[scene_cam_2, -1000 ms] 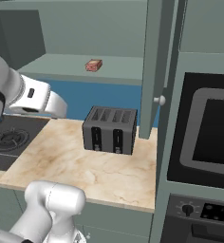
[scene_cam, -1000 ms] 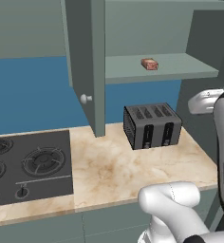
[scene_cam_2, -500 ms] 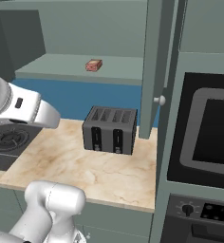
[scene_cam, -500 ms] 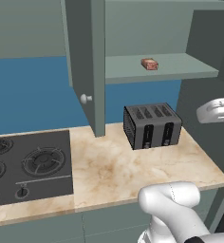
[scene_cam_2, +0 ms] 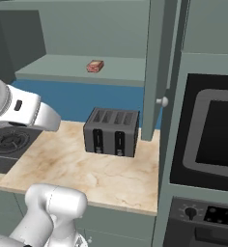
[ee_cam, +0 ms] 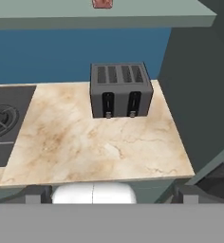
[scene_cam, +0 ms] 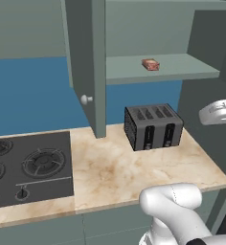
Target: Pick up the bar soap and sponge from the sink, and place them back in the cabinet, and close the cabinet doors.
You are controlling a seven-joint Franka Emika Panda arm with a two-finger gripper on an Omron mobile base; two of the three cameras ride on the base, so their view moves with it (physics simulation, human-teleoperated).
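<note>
The marble table (ee_cam: 99, 147) is lying nearest, with the toaster (ee_cam: 121, 89) sitting at its back edge and the stove (scene_cam: 28, 167) lying left of the toaster. Above the toaster, the bar soap (scene_cam_2: 95, 66) is resting on the cabinet (scene_cam_2: 77, 67) shelf, doors (scene_cam: 86, 62) hanging open. The jaws are standing open.

bar soap (ee_cam: 103, 4) cut by top edge | stovetop (scene_cam: 26, 167) cut at left edge
</note>
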